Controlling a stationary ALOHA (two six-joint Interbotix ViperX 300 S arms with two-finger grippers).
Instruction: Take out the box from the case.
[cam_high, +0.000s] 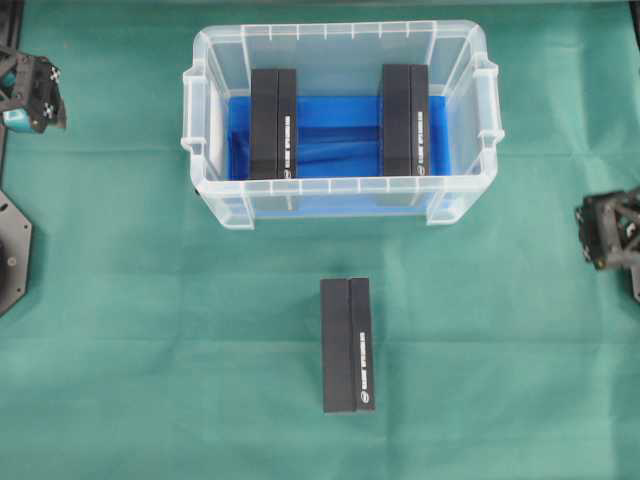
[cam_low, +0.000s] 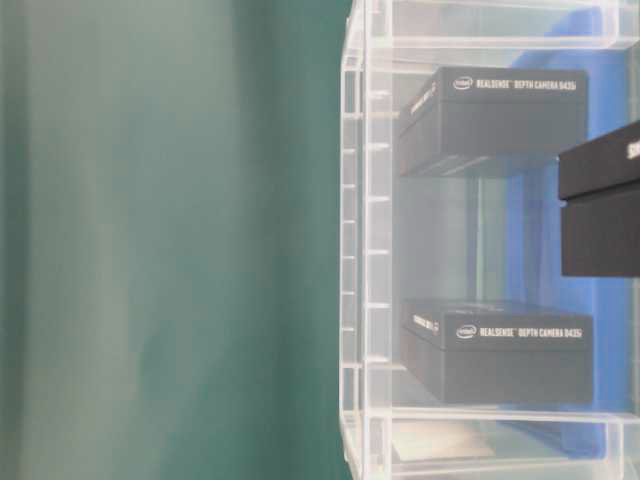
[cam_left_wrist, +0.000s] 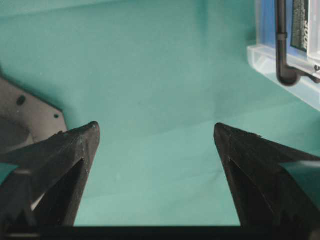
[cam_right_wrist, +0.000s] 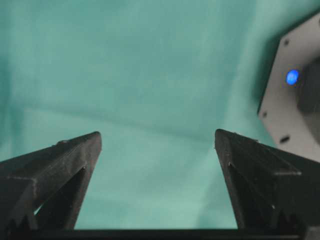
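One black box lies out on the cloth, two sit in the bin, and both claws hang released and empty.

The left gripper (cam_left_wrist: 156, 131), jaws spread wide over bare green tablecloth (cam_high: 120, 330), has the large clear plastic case with ribbed rim and blue lining (cam_high: 340, 184) ahead and to its right, a corner of it just in its own view. Inside the case stand two black rectangular cardboard boxes with white print, one at the left (cam_high: 273, 123) and one at the right (cam_high: 405, 119), well apart. The third black box (cam_high: 347, 344) lies on the cloth outside, in front of the case, between the two claws. The right gripper (cam_right_wrist: 157, 132), equally wide open, hangs over cloth, a grey base plate with a blue light (cam_right_wrist: 292, 95) to its right. Nothing lies between either claw and the case.
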